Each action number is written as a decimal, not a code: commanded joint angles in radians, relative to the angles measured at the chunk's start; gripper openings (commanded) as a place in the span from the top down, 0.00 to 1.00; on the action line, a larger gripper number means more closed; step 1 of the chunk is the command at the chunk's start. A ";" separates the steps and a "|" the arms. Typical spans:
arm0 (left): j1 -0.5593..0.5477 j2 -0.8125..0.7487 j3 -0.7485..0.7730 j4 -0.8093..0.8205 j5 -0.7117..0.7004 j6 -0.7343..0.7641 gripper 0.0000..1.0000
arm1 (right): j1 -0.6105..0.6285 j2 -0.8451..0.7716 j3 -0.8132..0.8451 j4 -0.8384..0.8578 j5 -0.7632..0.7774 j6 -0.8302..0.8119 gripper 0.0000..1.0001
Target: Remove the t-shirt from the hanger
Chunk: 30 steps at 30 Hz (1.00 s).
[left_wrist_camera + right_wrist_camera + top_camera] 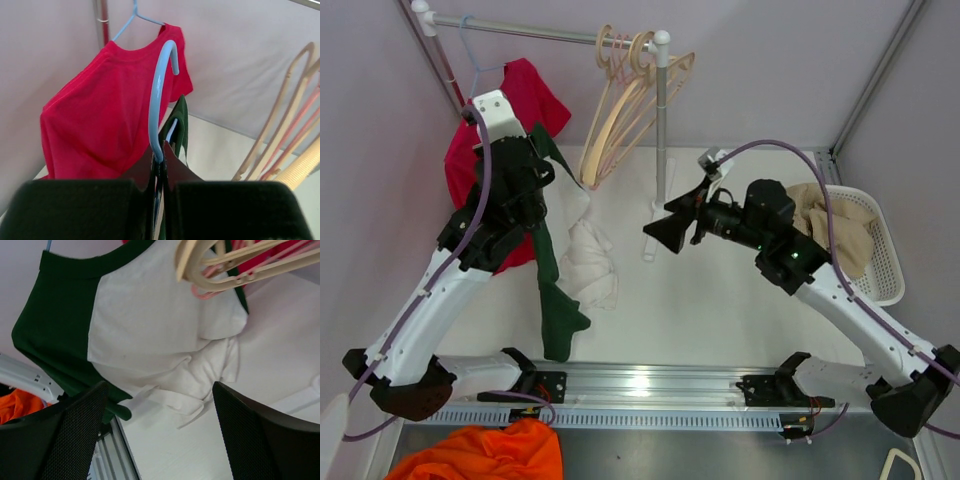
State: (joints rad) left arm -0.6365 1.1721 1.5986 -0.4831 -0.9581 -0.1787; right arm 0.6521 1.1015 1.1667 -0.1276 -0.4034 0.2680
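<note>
Item: t-shirt (150, 325), green-and-white, draped on blue hanger (158, 95); left claw (160, 187) pinches the hanger, right claw (159, 425) spread near it. Risk: tugged collar may snag, twisting hanger free.

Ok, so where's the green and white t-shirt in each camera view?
Top external: the green and white t-shirt hangs left of centre, trailing to the table.
Left wrist: only a green fold shows at centre, behind the blue hanger.
Right wrist: it fills the upper left and centre.
Shared landmark: the wooden hangers.
</note>
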 commanded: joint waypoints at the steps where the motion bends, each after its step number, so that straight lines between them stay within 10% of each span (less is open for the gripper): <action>1: -0.044 0.015 0.015 0.055 -0.218 -0.002 0.99 | 0.079 0.046 -0.002 0.114 0.038 -0.039 0.10; 10: -0.097 0.092 0.027 0.043 -0.387 0.019 0.99 | 0.248 0.172 0.031 0.212 -0.009 -0.045 0.10; 30: -0.101 0.124 0.120 -0.077 -0.225 -0.091 0.99 | 0.524 0.250 -0.154 0.471 0.127 -0.156 0.09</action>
State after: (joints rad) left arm -0.7273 1.3087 1.6760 -0.5289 -1.2217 -0.2081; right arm 1.1610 1.3323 1.0050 0.2298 -0.3244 0.1429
